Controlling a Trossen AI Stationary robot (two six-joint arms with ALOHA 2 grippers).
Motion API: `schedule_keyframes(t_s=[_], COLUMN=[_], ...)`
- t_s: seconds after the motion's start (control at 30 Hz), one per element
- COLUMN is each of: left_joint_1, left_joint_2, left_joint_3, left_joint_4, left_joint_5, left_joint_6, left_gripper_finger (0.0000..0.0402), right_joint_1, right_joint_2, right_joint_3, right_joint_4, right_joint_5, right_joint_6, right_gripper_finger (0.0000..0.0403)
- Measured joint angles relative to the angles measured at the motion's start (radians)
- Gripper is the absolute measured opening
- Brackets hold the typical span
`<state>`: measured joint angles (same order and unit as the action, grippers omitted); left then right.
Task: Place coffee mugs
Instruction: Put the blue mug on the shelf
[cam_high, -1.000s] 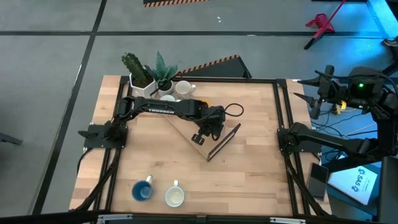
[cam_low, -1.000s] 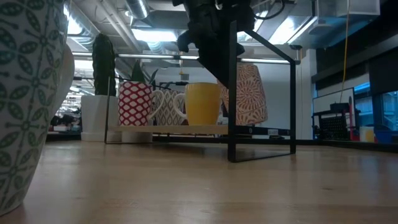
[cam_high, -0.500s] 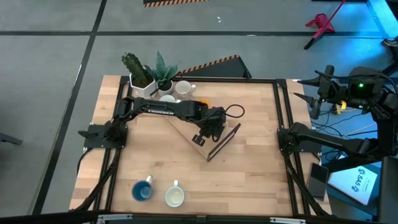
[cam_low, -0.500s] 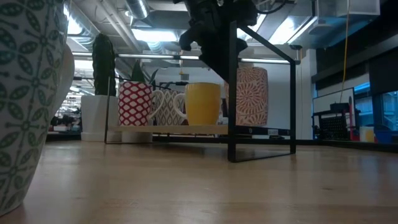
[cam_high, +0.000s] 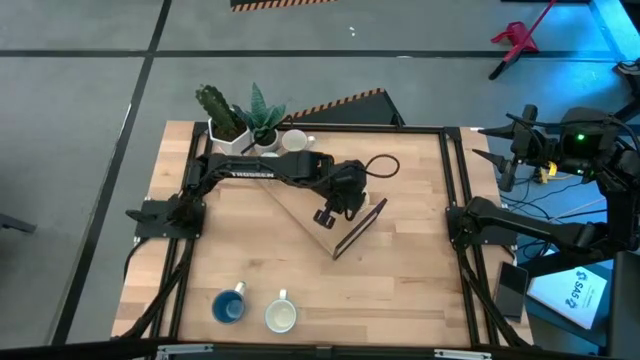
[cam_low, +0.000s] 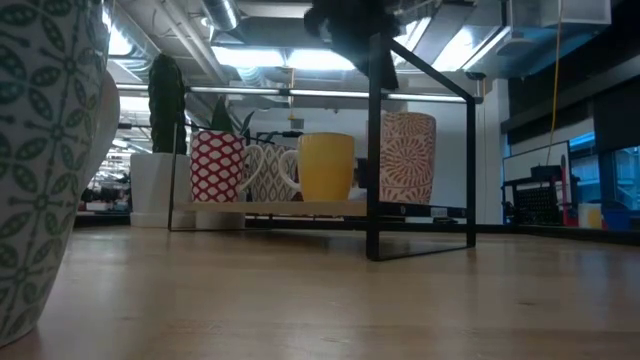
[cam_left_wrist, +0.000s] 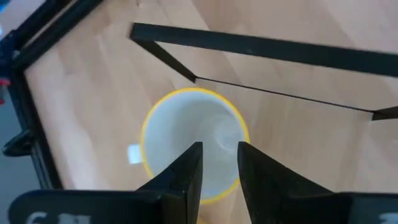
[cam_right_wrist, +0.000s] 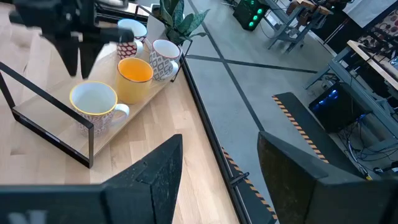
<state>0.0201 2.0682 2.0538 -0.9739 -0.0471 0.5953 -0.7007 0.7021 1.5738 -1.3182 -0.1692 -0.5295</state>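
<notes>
Left gripper (cam_high: 325, 216) is hovering above the patterned mug (cam_right_wrist: 94, 106) on the wooden tray (cam_low: 300, 208), fingers (cam_left_wrist: 186, 174) narrowly parted, gripping nothing. Orange mug (cam_right_wrist: 134, 76) is sitting just beside it. Blue mug (cam_high: 229, 305) and white mug (cam_high: 281, 315) are waiting at the table's near edge. Right gripper (cam_right_wrist: 217, 171) is idling at the table's right side, fingers half open, empty.

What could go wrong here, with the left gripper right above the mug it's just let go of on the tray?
1. The left gripper is open just over the patterned mug; a sideways move could catch the rim and tip it.
2. That mug stands near the tray's black frame, so a nudge might knock it against the bar.
3. The orange mug stands close beside it, so a jolt could pass on.
</notes>
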Motion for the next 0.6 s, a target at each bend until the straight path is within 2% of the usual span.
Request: schedule_keyframes(t_s=[0.13, 0.23, 0.33, 0.43, 0.53, 0.6], left_joint_1=[-0.013, -0.044, -0.102, -0.198, -0.344, -0.443], left_joint_2=[0.0, -0.007, -0.041, -0.116, -0.187, -0.233], left_joint_3=[0.115, 0.215, 0.296, 0.275, 0.241, 0.167], left_joint_4=[-0.164, -0.4, -0.591, -0.575, -0.597, -0.591], left_joint_5=[0.007, 0.056, 0.059, 0.053, -0.073, -0.165], left_joint_6=[-0.11, -0.238, -0.415, -0.638, -0.861, -0.984], left_gripper_finger=[0.0095, 0.0095, 0.0093, 0.0092, 0.0091, 0.0091], right_joint_1=[0.0, 0.0, 0.0, 0.0, 0.0, 0.0], right_joint_2=[0.0, 0.0, 0.0, 0.0, 0.0, 0.0], right_joint_3=[0.0, 0.0, 0.0, 0.0, 0.0, 0.0], right_joint_4=[0.0, -0.001, -0.001, -0.001, -0.001, -0.001], right_joint_5=[0.0, -0.001, -0.007, -0.008, -0.008, -0.008], right_joint_6=[-0.002, -0.002, -0.002, -0.002, -0.003, -0.008], right_gripper_finger=[0.0195, 0.0195, 0.0195, 0.0195, 0.0195, 0.0195])
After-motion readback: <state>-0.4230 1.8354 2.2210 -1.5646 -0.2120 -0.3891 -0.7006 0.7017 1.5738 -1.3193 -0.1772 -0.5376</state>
